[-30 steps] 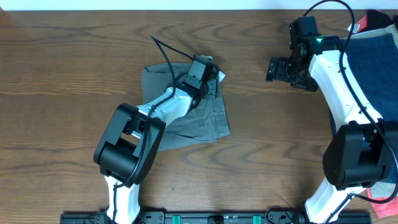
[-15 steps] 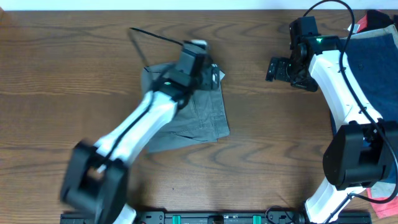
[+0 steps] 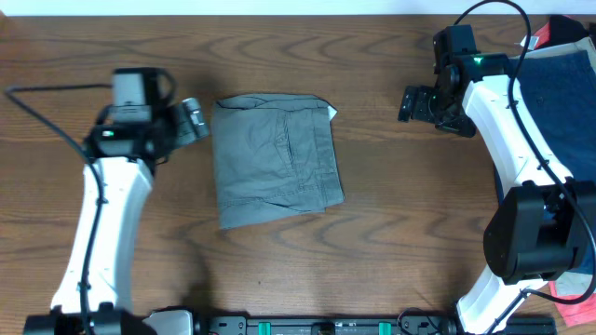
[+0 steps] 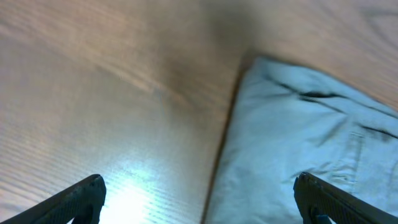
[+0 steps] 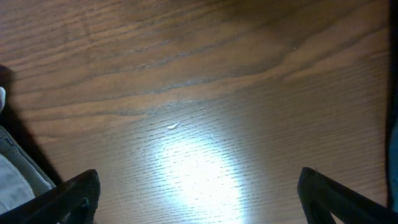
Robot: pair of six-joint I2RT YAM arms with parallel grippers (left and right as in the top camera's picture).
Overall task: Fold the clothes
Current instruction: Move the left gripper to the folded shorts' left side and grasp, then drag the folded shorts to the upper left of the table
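Observation:
The grey-taupe shorts [image 3: 275, 158] lie folded into a rough rectangle in the middle of the table, pocket side up. My left gripper [image 3: 196, 121] hangs open just left of their upper left corner and holds nothing. In the left wrist view the shorts [image 4: 298, 143] fill the right half, and the left gripper [image 4: 202, 200] straddles their left edge from above. My right gripper [image 3: 411, 102] is open over bare wood to the right of the shorts. The right wrist view shows the right gripper [image 5: 199, 193] empty, with a grey corner of cloth [image 5: 17, 177] at lower left.
A navy blue garment [image 3: 568, 93] lies spread at the table's right edge, partly under the right arm. An orange-red piece [image 3: 570, 26] shows at the top right corner. Bare wood surrounds the folded shorts.
The left gripper has opened, let go of the grey shorts and swung from over them to their left side. The shorts now lie uncovered. The right arm has not moved.

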